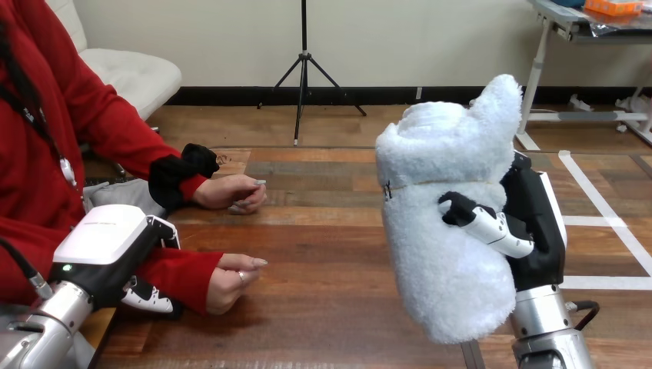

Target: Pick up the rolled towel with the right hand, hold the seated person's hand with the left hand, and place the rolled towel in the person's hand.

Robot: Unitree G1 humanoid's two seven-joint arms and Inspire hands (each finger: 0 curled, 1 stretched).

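Head view.

— Where is the rolled towel found?

— The rolled towel [446, 231], white and fluffy, is held upright and clear of the table [338, 254], which lies below it. It is clasped by the right hand [538, 223], set behind the towel's right side, with the thumb [477, 219] curled across its front.

— What is seen to the towel's left?

— Well to its left and lower, the person's nearer hand [231, 278] is rested on the wood, loosely curled, with no palm offered. Further left again, the left hand [108, 238] is laid against the red sleeve [181, 273] at that wrist; whether anything is gripped by it cannot be told. Left of the towel and farther back, the person's farther hand [231, 192] is rested apart.

— How is this step best done?

— The nearer hand is judged not yet ready. It should be supported from beneath and turned palm up before the towel is brought over. The towel is soft and bulky, so a firm clasp is advised while it is carried leftward and lowered. Release is best delayed until its weight is borne by the open palm.
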